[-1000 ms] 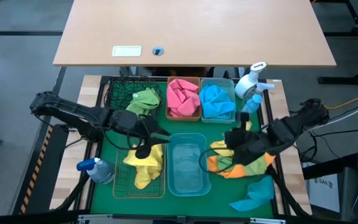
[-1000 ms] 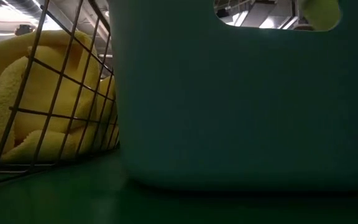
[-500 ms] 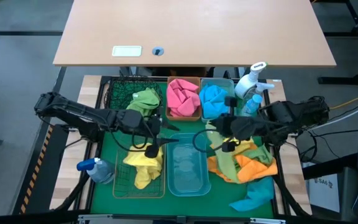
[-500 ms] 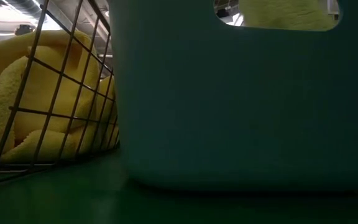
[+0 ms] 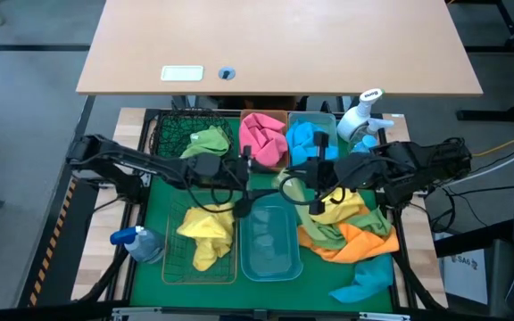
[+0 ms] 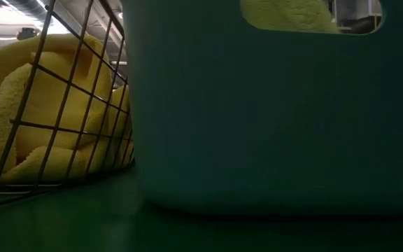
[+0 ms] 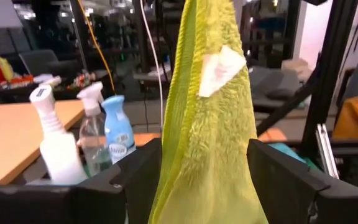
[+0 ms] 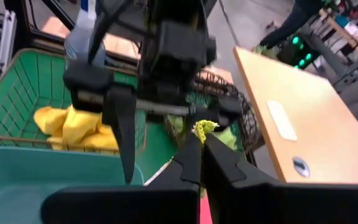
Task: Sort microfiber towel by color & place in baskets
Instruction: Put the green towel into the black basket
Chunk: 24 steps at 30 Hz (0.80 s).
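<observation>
Both arms had swung inward to meet over the pale blue bin (image 5: 269, 239); the right gripper (image 8: 202, 140) pinched a lime-green towel (image 7: 207, 124) by its top edge, dangling it between the spread fingers (image 7: 294, 180) of the left gripper (image 5: 250, 185), seemingly a handover toward the green mesh basket (image 5: 172, 134).

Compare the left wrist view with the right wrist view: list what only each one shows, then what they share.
Only the left wrist view: three spray bottles beside a wooden tabletop, and a white tag on the lime-green towel, which hangs between the left gripper's own open fingers.

Only the right wrist view: the wire basket holding yellow towels, a pale blue bin, the dark mesh basket, and the right gripper shut on the towel's tip.

Both: the same lime-green towel, passing between the arms.
</observation>
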Motion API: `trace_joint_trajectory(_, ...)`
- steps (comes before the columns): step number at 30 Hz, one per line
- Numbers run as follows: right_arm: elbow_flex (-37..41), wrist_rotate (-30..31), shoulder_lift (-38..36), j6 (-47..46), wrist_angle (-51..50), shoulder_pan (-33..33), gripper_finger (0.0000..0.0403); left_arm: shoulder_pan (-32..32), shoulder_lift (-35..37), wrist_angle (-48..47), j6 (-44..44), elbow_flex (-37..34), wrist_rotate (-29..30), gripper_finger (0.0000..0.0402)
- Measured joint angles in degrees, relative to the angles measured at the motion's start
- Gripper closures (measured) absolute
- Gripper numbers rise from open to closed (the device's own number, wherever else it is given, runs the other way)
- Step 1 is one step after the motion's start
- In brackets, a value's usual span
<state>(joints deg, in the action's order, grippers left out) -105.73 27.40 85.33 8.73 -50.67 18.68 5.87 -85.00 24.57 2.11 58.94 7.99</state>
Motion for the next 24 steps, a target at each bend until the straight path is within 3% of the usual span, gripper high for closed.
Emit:
trace_joint_trajectory(9, 0.1, 0.1, 2.1, 6.0, 8.5, -0.4, 0.0400, 0.0, -6.0, 11.5, 0.1, 0.0, -0.4, 0.0172)
trace_joint_trajectory(15, 0.1, 0.5, 3.2, 11.1, 14.2, -0.4, 0.0400, -0.2, -7.5, 12.7, 0.0, -0.1, -1.7, 0.0183)
trace_joint_trajectory(19, 0.1, 0.6, 3.0, 11.1, 14.7, -0.3, 0.0400, -0.2, -7.4, 12.4, 0.0, -0.1, -1.4, 0.0219)
trace_joint_trajectory(24, 0.1, 0.5, 3.1, 10.8, 14.5, -0.3, 0.0400, -0.4, -7.2, 12.4, 0.0, -0.1, -1.2, 0.0299)
